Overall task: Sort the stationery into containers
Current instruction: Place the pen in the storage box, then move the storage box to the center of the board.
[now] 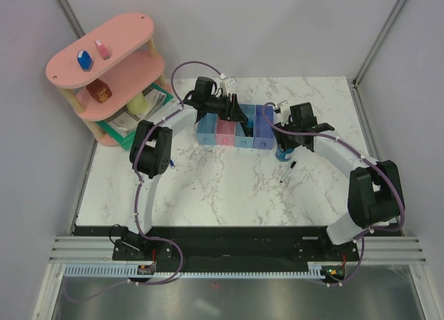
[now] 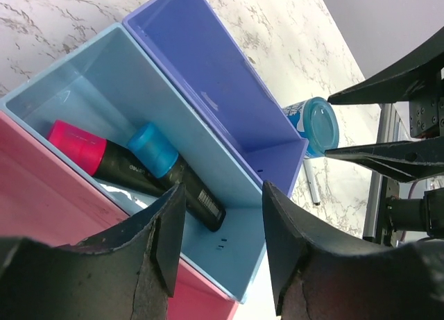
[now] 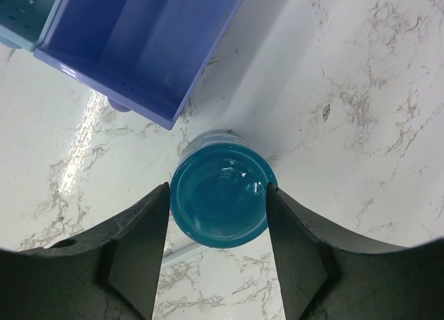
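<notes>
The four joined bins (image 1: 236,131) stand at the back middle of the table. The black marker with the pink cap (image 2: 90,150) and the one with the blue cap (image 2: 163,157) lie in the blue bin (image 2: 104,84), next to the empty violet-blue bin (image 2: 208,70). My left gripper (image 2: 222,195) is open and empty just above that blue bin (image 1: 232,108). My right gripper (image 3: 218,195) is shut on the round teal-blue pot (image 3: 218,198), just in front of the violet-blue bin (image 1: 284,152). The thin black pen (image 1: 288,173) lies on the table beside the pot. The blue eraser (image 1: 84,60) and the pink eraser (image 1: 103,49) lie on top of the shelf.
A pink oval tiered shelf (image 1: 132,28) stands at the back left, holding a small orange object (image 1: 100,91). The green-edged book (image 1: 161,98) lies under it. Grey walls close in the table at the back and both sides.
</notes>
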